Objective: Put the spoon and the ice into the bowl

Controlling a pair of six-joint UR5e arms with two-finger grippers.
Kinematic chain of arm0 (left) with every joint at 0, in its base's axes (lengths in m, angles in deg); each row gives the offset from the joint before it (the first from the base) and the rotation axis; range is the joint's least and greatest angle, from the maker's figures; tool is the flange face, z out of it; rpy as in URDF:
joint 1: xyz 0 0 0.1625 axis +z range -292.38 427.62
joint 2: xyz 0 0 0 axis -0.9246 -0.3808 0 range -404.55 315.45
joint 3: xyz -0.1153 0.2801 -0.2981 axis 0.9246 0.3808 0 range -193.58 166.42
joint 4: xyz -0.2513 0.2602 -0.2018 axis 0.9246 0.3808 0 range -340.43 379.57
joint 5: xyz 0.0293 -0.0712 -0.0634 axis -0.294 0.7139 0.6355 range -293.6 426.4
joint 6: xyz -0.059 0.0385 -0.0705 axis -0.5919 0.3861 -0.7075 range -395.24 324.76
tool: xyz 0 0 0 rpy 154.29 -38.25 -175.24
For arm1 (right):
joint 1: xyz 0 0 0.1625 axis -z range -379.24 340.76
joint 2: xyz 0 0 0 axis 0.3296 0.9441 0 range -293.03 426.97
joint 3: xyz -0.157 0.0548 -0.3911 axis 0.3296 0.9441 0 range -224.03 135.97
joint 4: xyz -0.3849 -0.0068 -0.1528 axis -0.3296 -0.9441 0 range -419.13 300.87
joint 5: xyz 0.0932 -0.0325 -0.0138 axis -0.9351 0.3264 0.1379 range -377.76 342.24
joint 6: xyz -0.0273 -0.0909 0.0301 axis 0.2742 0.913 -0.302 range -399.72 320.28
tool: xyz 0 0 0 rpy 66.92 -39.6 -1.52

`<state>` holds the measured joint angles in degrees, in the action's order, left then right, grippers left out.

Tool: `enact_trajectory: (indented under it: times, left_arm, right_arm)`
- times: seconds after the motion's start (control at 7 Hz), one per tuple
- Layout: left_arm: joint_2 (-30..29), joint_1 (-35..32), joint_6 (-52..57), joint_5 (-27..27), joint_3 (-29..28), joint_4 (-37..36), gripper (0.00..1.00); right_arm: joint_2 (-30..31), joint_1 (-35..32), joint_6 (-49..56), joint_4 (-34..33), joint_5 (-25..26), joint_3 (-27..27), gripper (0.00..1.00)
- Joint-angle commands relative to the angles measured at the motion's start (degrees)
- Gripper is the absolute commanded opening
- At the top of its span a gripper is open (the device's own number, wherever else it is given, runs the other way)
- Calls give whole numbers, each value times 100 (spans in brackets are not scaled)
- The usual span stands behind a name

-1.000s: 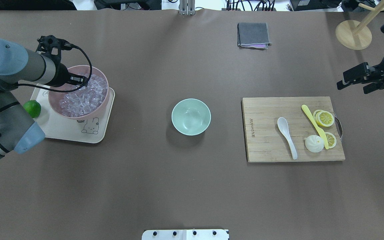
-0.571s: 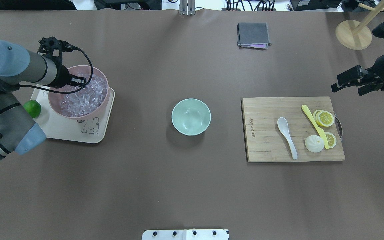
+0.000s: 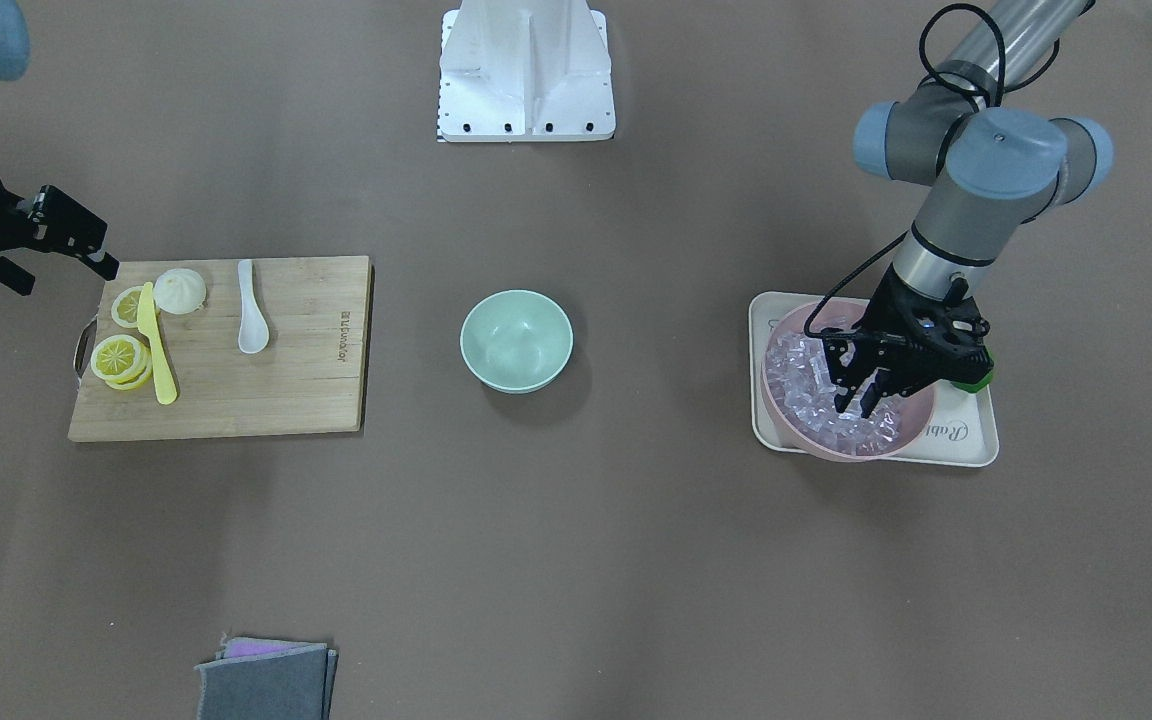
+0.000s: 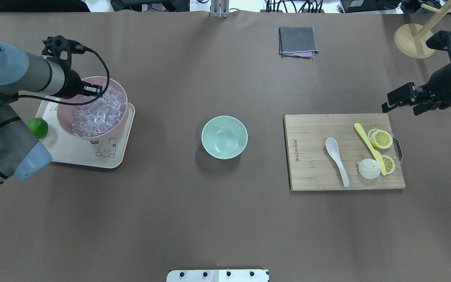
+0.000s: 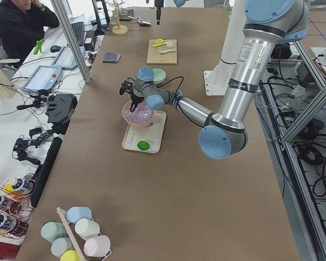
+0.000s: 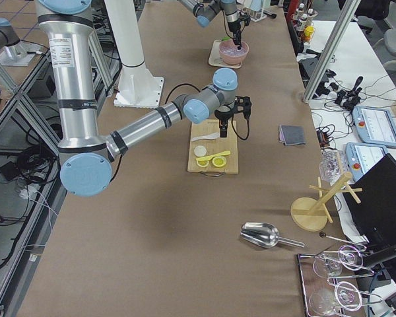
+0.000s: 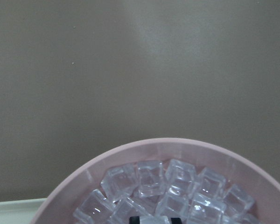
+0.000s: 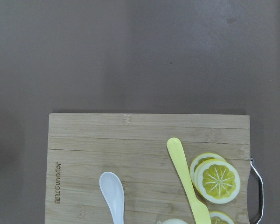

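Observation:
The mint-green bowl (image 4: 224,137) stands empty at the table's centre, also in the front view (image 3: 516,340). The ice (image 4: 100,113) fills a larger pink bowl (image 4: 92,135) on the left. My left gripper (image 3: 861,395) hangs over the ice, and the left wrist view shows a pale ice cube (image 7: 155,218) between its fingertips. The white spoon (image 4: 337,160) lies on the cutting board (image 4: 311,164), scoop pointing away from me. My right gripper (image 4: 401,109) is open and empty, above the table just beyond the board's far right corner.
The board also holds a yellow knife (image 4: 368,147), lemon slices (image 4: 382,139) and a white bun (image 4: 368,169). The pink bowl sits on a cream tray (image 4: 76,154) with a lime (image 4: 37,127). A grey cloth (image 4: 296,40) and a wooden stand (image 4: 415,41) are at the far side.
My left gripper has risen slightly from the ice and moved back a little. My right gripper has moved left, towards the cutting board.

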<state>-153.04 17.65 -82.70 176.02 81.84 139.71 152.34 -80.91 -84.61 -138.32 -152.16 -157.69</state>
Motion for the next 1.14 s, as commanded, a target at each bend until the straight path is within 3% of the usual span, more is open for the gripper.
enact_trajectory:
  times: [0.0, 0.29, 0.57, 0.86, 1.0]
  left_arm:
    - [91, -826, 0, 890, 458, -261, 0]
    - [48, -954, -88, 992, 618, -402, 0]
    - [-101, -928, -115, 983, 653, -535, 0]
    - [-635, -919, -812, 931, 670, -1032, 0]
    - [-708, -893, -870, 913, 679, -1088, 0]
  right_arm:
    - [-12, 250, -11, 0, 263, -15, 100]
    - [-238, 995, -510, 0, 1140, -147, 100]
    - [-320, 1637, -854, -9, 1695, -121, 100]
    - [-328, 2008, -829, -9, 1830, 10, 80]
    - [-328, 2131, -802, -9, 1908, 133, 79]
